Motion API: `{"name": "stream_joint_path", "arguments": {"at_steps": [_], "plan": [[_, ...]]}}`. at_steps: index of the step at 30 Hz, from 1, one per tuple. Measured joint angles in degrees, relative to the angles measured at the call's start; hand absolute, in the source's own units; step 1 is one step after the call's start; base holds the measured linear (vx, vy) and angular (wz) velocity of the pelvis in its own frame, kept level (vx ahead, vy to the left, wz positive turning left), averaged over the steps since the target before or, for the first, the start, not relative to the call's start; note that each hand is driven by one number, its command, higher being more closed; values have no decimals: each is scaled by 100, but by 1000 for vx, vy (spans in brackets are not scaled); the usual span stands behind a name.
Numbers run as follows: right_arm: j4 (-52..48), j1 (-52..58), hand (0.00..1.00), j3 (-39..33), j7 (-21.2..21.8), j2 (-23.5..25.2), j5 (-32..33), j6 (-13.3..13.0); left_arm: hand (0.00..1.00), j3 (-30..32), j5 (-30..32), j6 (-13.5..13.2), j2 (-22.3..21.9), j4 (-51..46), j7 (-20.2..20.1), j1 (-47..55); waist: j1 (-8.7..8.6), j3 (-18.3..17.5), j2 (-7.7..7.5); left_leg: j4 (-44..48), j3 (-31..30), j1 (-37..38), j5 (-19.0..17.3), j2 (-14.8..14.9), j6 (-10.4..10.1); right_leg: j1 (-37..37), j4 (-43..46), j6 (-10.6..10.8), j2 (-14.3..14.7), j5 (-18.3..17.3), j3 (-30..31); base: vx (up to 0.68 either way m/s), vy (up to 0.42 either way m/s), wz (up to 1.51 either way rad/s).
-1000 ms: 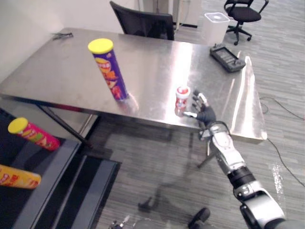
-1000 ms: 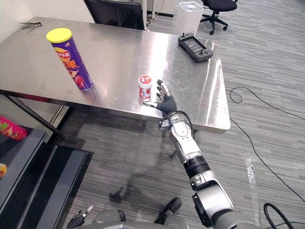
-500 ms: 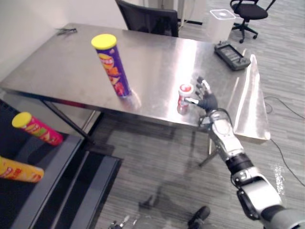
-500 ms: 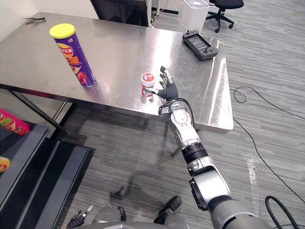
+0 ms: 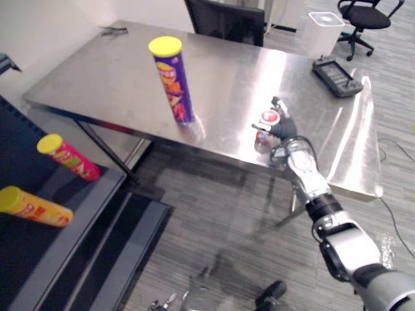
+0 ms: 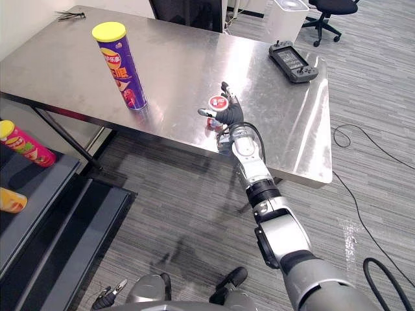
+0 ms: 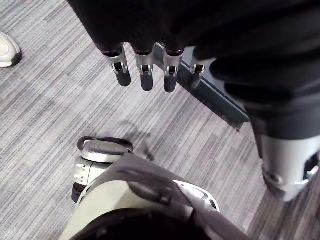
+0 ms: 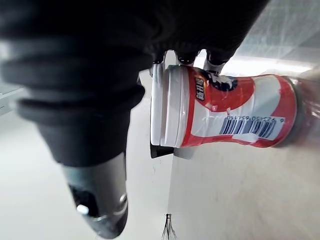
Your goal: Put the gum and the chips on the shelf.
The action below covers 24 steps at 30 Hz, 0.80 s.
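Observation:
A small red-and-white gum bottle (image 5: 268, 119) stands upright near the steel table's (image 5: 117, 78) front edge, its white cap on top. My right hand (image 5: 286, 129) is against it, with the thumb on one side and the fingers (image 8: 180, 59) on the other, still open just below the cap. The tall purple chips can (image 5: 174, 81) with a yellow lid stands upright on the table, well to the left of that hand. My left hand (image 7: 145, 70) hangs low over the carpet with straight fingers, holding nothing.
A dark shelf (image 5: 78, 220) at the lower left holds a red can (image 5: 68, 157) and a yellow can (image 5: 35, 206) standing upright. A black controller (image 5: 336, 68) lies at the table's far right. A chair (image 5: 227, 23) and white bin (image 5: 324, 29) stand behind.
My right hand has moved in from beside the gum bottle and is now against it, still open. The camera has shifted too.

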Motion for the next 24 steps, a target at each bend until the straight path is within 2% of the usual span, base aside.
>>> {"name": "stream_joint_path", "arguments": {"at_steps": [12,13,24], "plan": [[396,-63,0,-16,-14,0,-55,99,0,-108,-39,-2,4,-16,31,-3,7,63,22,40,-82,-68,0,-16,-1,-4,-1,-4,-1,-2,-46,-5,4,2],[395,-53,100,-22,7,-1,-57,97,0,-109,-39,-2,3,-16,31,-3,8,63,22,4,-95,-55,1,-36,-1,-3,-1,-4,0,-2,-57,-3,19,4],[393,60,100,-188,50,-2,-63,80,0,-186,-39,-1,-3,-36,31,-3,44,64,21,-45,-91,-2,3,-64,-1,23,-15,-4,-15,-2,-56,0,0,0]]}}
